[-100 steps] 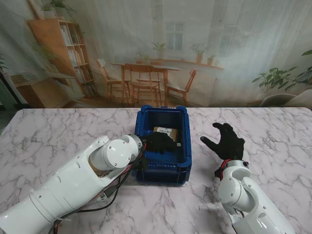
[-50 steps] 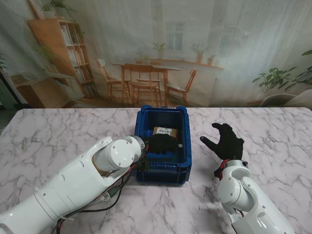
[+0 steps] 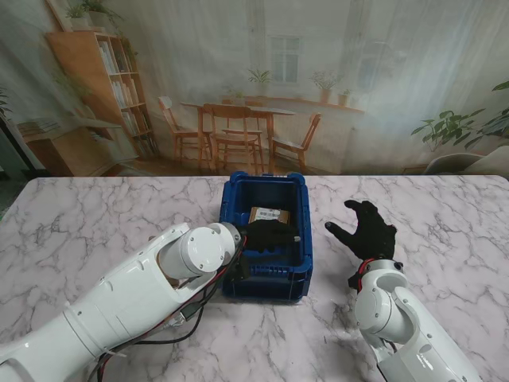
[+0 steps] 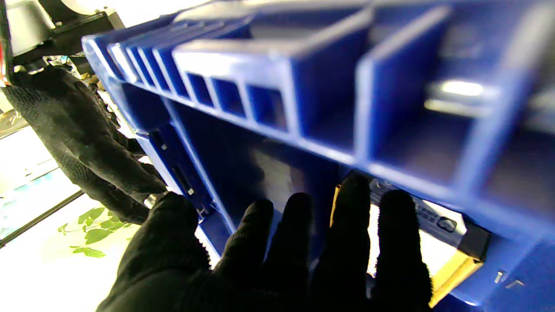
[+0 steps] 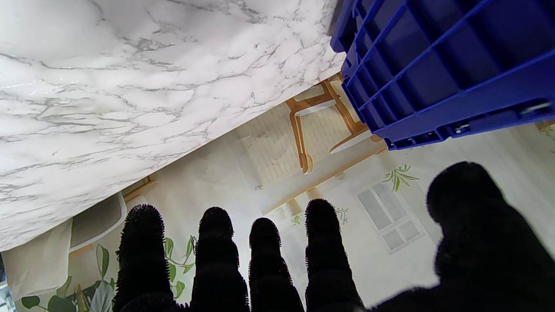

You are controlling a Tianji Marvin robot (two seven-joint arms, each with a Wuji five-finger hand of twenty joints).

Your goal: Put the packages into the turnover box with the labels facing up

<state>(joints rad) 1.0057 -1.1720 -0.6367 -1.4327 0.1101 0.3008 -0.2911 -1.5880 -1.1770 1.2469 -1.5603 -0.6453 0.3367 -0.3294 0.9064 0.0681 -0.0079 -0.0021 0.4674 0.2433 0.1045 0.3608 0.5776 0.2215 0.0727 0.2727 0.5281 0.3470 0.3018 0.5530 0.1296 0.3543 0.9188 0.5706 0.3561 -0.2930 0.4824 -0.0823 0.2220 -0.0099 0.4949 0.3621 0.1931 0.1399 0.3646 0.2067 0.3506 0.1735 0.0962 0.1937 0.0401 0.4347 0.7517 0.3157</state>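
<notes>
Nearest to me, the left hand (image 3: 269,236) reached over the left wall into the blue turnover box (image 3: 303,263), its black-gloved fingers (image 4: 349,225) spread flat over a package (image 3: 269,215) lying on the box floor; whether they gripped it could not be told. Beside the box on the right, the right hand (image 3: 367,231) hovered over the marble table (image 3: 445,231), fingers apart, holding nothing. Farther inside the box, the package showed a brown face with a pale label turned upward.
</notes>
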